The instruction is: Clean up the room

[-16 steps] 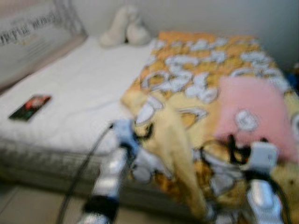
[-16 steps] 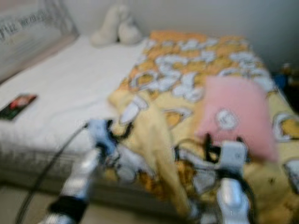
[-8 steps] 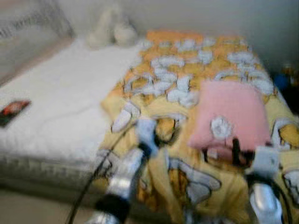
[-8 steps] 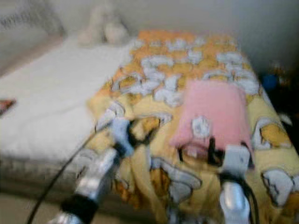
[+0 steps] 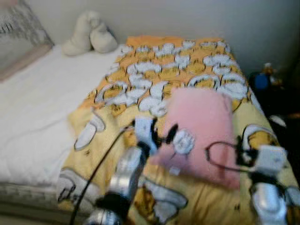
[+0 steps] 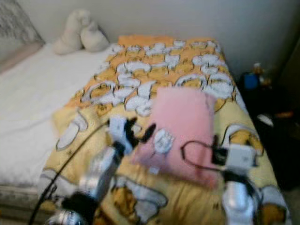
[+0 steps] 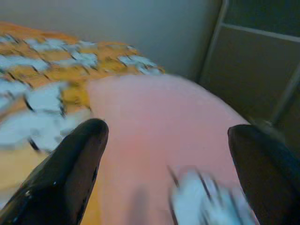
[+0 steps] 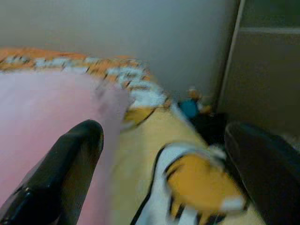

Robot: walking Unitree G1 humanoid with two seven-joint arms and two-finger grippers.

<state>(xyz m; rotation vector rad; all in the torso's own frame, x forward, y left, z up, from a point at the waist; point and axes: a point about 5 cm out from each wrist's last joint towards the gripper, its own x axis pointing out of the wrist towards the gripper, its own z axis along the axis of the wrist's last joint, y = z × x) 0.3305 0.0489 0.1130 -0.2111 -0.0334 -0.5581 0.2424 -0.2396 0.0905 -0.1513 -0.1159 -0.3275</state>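
A soft pink square pillow [image 5: 201,133] with a white patch lies on the yellow cartoon-print blanket [image 5: 178,65] covering the white-sheeted bed [image 5: 33,108]. The left gripper [image 5: 157,136] hovers at its 9 o'clock edge, black fingers spread apart and empty. The right gripper [image 8: 164,178], at the pillow's 4 o'clock, is likewise spread wide, holding nothing.

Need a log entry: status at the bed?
Left end effector open at pink pillow near edge. Right end effector open beside pillow. Pillow lies on yellow blanket. Nothing between.
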